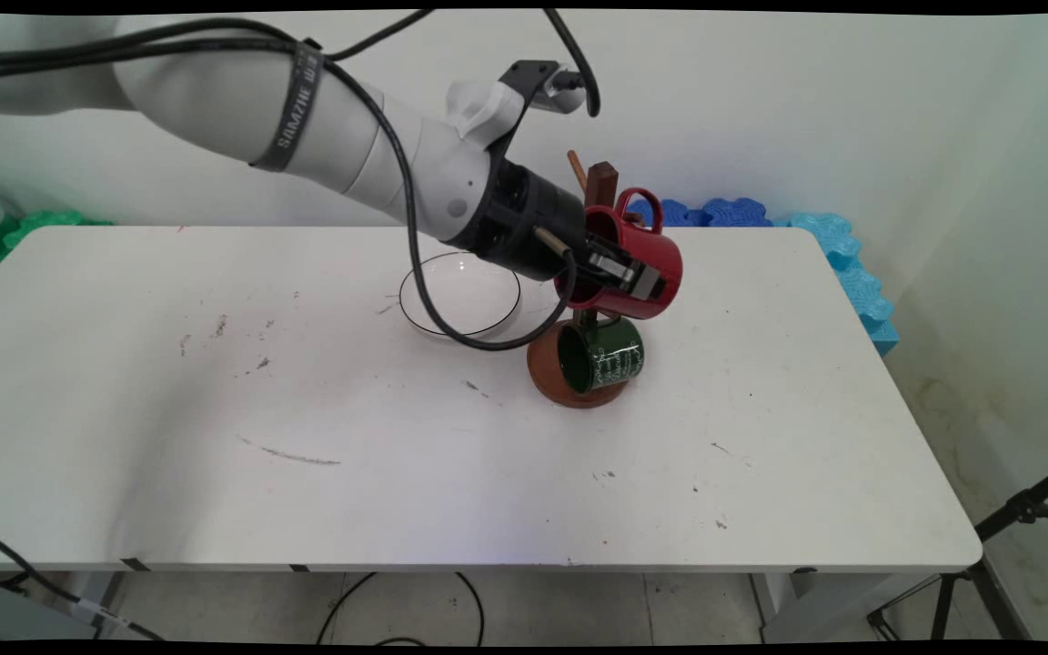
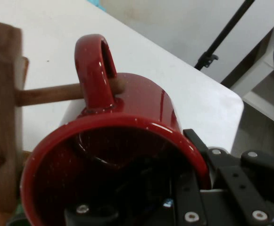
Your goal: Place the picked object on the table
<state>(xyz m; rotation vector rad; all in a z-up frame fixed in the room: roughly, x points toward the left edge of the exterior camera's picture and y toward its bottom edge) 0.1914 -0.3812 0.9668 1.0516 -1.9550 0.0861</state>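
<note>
My gripper [image 1: 630, 273] is shut on the wall of a red mug [image 1: 635, 238], one finger inside and one outside. The mug is tilted on its side with its handle up, right against the wooden mug tree [image 1: 602, 182]. In the hand view the red mug [image 2: 141, 108] fills the picture in front of my gripper [image 2: 186, 181]. A wooden peg [image 2: 47, 94] from the tree's post [image 2: 2, 122] crosses at the handle, and its tip shows on the far side. Below hangs a green mug [image 1: 602, 357], over the tree's round brown base [image 1: 547, 375].
A white dish [image 1: 460, 293] lies on the white table [image 1: 306, 455] just left of the mug tree, under my arm's hanging cable. Blue foam mats [image 1: 842, 250] lie behind the table's right end, green ones [image 1: 42, 220] at the back left. A tripod [image 1: 1024, 509] stands at the lower right.
</note>
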